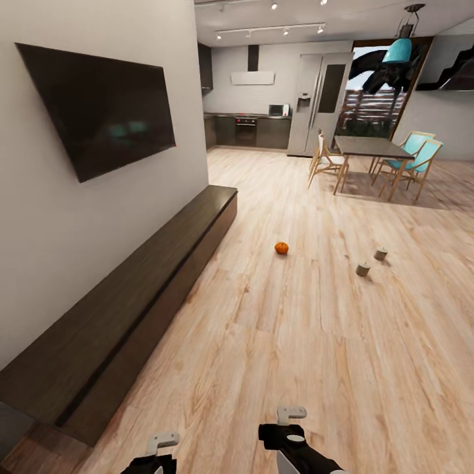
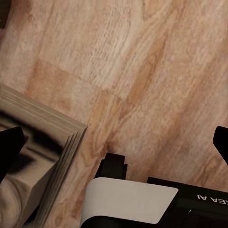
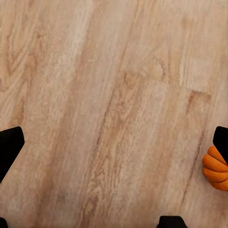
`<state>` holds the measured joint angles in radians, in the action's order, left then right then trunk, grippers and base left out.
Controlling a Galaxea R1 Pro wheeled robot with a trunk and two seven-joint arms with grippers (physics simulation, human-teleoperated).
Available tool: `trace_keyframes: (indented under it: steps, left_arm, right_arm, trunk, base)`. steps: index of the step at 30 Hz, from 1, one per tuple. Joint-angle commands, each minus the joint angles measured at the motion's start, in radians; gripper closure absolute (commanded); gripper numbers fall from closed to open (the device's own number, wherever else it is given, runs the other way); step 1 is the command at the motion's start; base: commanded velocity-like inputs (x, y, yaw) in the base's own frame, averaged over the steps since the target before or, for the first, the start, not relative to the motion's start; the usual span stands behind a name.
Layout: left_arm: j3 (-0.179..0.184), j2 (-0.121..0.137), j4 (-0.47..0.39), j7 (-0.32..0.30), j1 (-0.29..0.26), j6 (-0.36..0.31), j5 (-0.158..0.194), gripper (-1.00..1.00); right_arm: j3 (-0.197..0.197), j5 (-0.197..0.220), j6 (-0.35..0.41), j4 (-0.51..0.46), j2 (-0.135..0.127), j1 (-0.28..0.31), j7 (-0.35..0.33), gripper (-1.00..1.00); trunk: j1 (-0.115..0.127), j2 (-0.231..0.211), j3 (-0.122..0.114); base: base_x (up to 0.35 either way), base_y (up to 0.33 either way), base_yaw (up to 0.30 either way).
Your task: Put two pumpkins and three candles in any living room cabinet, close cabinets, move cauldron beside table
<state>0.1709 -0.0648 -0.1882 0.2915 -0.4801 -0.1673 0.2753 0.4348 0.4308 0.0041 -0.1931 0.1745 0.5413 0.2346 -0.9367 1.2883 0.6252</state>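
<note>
Arms: hanging low over pale plank wood floor [image 1: 316,329].
Left gripper [image 2: 114,142]: fingers spread, gripping nothing.
Right gripper [image 3: 114,142]: fingers parted, hovering beside small ribbed orange pumpkin [image 3: 216,171].

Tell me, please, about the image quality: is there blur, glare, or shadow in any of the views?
Head view: sharp; the TV carries faint teal reflections, and the pumpkin and two candles cast small soft shadows on the floor. Left wrist view: a blurred, smeared object beside sharp planks. Right wrist view: even light, no glare.
</note>
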Motion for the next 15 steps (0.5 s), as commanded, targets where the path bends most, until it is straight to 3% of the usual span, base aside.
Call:
trace_keyframes:
  steps: [1, 15]
  left_arm:
    - [0.009, 0.000, -0.002, 0.006, 0.000, -0.005, 0.009, -1.00]
    - [0.009, 0.000, -0.002, 0.006, 0.000, -0.005, 0.009, -1.00]
  right_arm:
    - [0.009, 0.008, 0.000, 0.000, 0.000, 0.001, 0.006, -1.00]
    - [0.009, 0.008, 0.000, 0.000, 0.000, 0.000, 0.006, -1.00]
  trunk:
    - [0.000, 0.000, 0.001]
    - [0.000, 0.000, 0.001]
  base:
    - [0.000, 0.019, 0.000]
    - [0.044, 0.002, 0.000]
